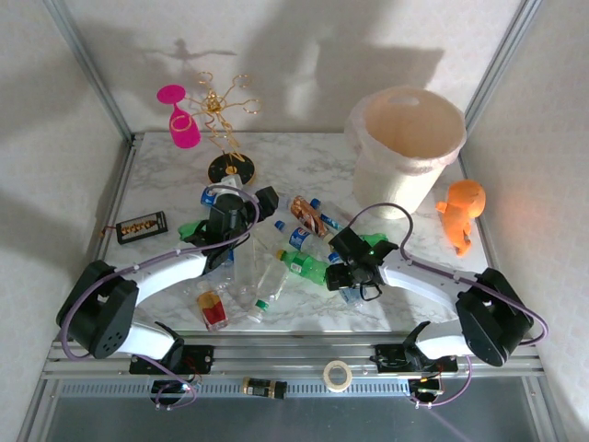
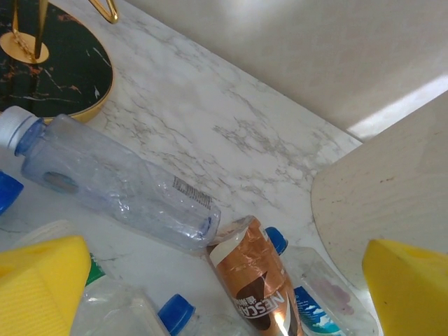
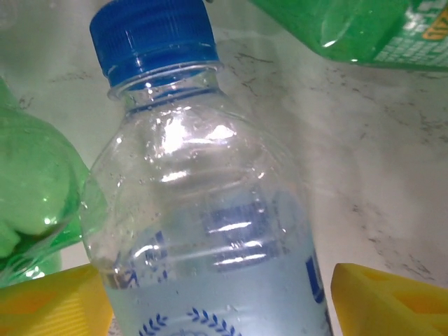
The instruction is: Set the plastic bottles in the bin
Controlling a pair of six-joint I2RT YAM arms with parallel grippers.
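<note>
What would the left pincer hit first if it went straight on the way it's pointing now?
Most likely the copper-brown labelled plastic bottle lying on the marble tabletop, which sits midway between the open left pincer's yellow fingertips. Depth is unclear, so the blue-capped clear bottle left of it might come first.

A white marble-patterned table (image 1: pixel 304 161) stands boxed in by pale, faintly patterned panels: a back wall (image 1: pixel 304 41), a left wall (image 1: pixel 41 138) and a right wall (image 1: pixel 548 138), joined at the far corners by grey metal posts (image 1: pixel 89 69). Bright light throws soft grey shadows across the back wall. An aluminium rail (image 1: pixel 294 354) runs along the table's near edge.
</note>
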